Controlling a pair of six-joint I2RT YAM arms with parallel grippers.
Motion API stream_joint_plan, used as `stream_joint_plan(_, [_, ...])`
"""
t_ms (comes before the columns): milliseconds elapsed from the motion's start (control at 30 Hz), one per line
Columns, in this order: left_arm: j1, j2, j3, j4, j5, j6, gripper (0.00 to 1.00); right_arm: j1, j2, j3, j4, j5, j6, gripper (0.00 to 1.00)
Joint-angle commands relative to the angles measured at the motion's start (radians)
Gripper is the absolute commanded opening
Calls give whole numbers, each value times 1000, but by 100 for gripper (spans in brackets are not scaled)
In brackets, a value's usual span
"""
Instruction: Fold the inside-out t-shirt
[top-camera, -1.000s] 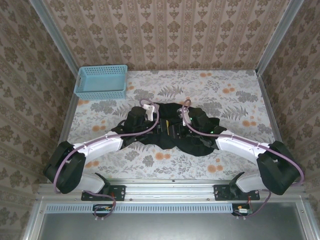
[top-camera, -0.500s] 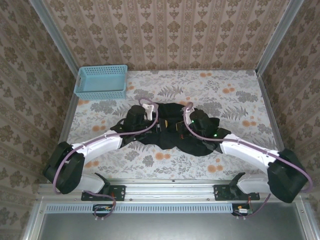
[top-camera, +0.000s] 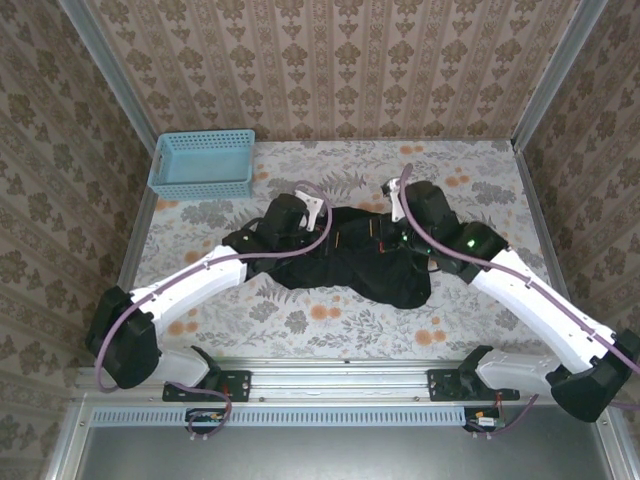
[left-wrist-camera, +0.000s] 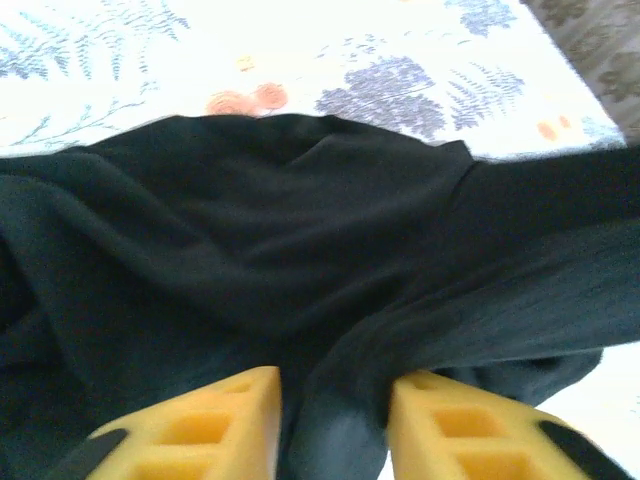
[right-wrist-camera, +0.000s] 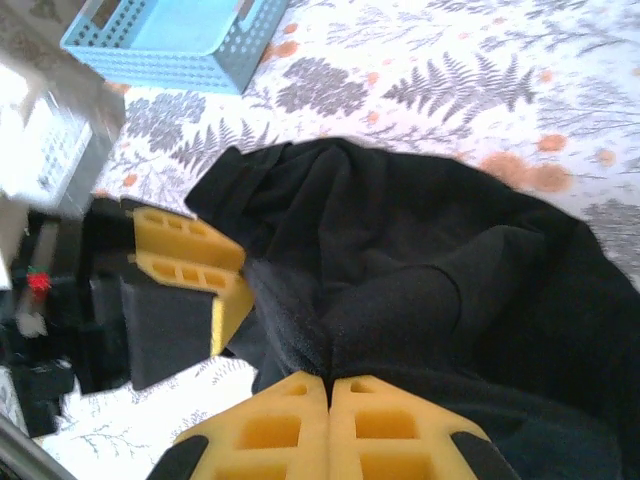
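1. brown damask-patterned wallpaper (top-camera: 330, 60) is seen on three sides of a table draped in a pale cloth printed with grey ferns and orange flowers (top-camera: 480, 190).
2. a light blue perforated plastic basket (top-camera: 202, 163) is set at the far left corner of the table, well apart from the garment. it is also caught at the upper left of the right wrist view (right-wrist-camera: 170, 35).
3. a silver metal rail (top-camera: 340, 368) is fixed along the near edge, and both arm bases are bolted to it.
4. a plain black short-sleeved fabric t-shirt (top-camera: 350, 262) is laid in a crumpled, gathered heap across the middle of the table, between the two arms. rumpled folds are shown in the left wrist view (left-wrist-camera: 250, 250) and the right wrist view (right-wrist-camera: 430, 250).
5. in the top view, part of the t-shirt's far edge is hidden by the wrists of the white-and-black left arm (top-camera: 190, 285) and right arm (top-camera: 530, 295), which are reached in over it from either side.
6. the left gripper (left-wrist-camera: 333, 405) is held raised above the t-shirt's left part with its yellow foam pads (left-wrist-camera: 200, 420) partly apart. a ridge of black cloth is lodged between them, but whether it is pressed cannot be told. the same gripper is seen at the cloth's edge in the right wrist view (right-wrist-camera: 240, 275).
7. the right gripper (right-wrist-camera: 328, 395) is closed, its pads (right-wrist-camera: 270, 430) pressed together, and a pinch of the t-shirt is caught at their tips.
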Motion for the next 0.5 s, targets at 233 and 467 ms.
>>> stream_joint_plan(233, [132,-147,-131,-75,-100,-29,42,-27,-61,46,-267,203,-39,0])
stream_joint_plan(467, [139,52,-2,-291,-238,-2,55,-91,-175,-70,-191,195,0,0])
